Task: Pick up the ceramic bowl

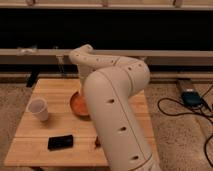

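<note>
The ceramic bowl is orange-terracotta and sits at the middle of the wooden table. Only its left half shows; the rest is behind my big white arm. The arm bends over at its wrist link and comes down toward the bowl. My gripper is above the bowl's far edge, near its middle, hidden by the arm. I cannot tell if the bowl touches the table.
A small white cup stands at the table's left. A black phone-like slab lies near the front edge. A small red thing peeks out beside the arm. Cables and a blue box lie on the floor at right.
</note>
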